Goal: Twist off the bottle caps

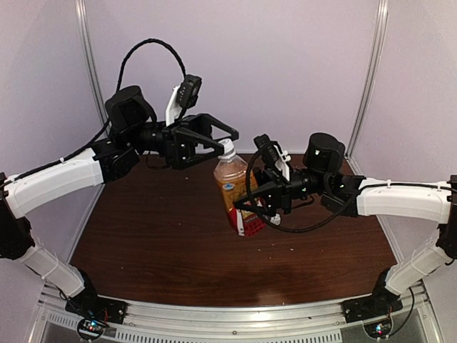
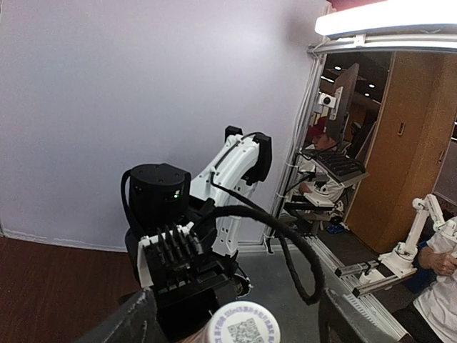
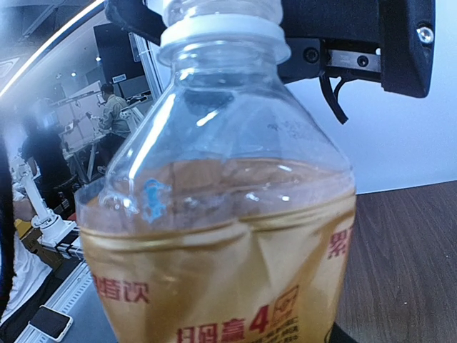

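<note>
Cap-unscrewing was in hand.
Right end effector [image 1: 248, 205] clamped the bottle [image 1: 232, 182]; left end effector [image 1: 228, 143] stood apart around the cap [image 1: 227, 148], probably needing closing, twisting.

Top cam sits high behind both arm bases, looking down across the whole surface [image 1: 143, 243] to its far edge. Left wrist cam looks level over the bottle cap [image 2: 246, 325] at the right arm [image 2: 235, 168]. Right wrist cam is jammed right up against the bottle [image 3: 221, 214], whose top shows up in all three.

White arm links [image 1: 57, 182], black joints [image 1: 128, 107], black end effectors [image 1: 228, 143] [image 1: 251, 207], looping cables [image 1: 150, 41]
</note>
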Controlling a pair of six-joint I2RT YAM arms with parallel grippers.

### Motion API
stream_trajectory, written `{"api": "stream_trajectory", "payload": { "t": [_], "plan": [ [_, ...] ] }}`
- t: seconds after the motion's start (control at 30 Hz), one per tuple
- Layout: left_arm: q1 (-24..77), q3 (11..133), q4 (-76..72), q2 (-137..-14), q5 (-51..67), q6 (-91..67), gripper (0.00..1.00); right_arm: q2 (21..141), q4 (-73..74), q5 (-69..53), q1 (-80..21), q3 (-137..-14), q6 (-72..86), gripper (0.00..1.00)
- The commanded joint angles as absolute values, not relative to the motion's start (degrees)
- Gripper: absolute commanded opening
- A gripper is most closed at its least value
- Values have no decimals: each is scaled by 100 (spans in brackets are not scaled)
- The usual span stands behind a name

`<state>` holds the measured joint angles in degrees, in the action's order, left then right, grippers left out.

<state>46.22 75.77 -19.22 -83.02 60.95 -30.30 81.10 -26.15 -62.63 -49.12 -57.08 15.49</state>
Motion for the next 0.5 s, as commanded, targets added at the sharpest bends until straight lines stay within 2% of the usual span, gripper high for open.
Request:
{"api": "stream_trajectory", "payload": {
  "t": [0.0, 0.47],
  "plan": [
    [4588, 7766, -2449, -8401, 6343, -3214, 76, 8156, -3029, -6413, -4896, -5660, 1694, 42],
    [4588, 7586, -2784, -8444, 6412, -3383, 53, 8167, -2955, -6353, -4895, -5704, 1679, 42]
  ]
}}
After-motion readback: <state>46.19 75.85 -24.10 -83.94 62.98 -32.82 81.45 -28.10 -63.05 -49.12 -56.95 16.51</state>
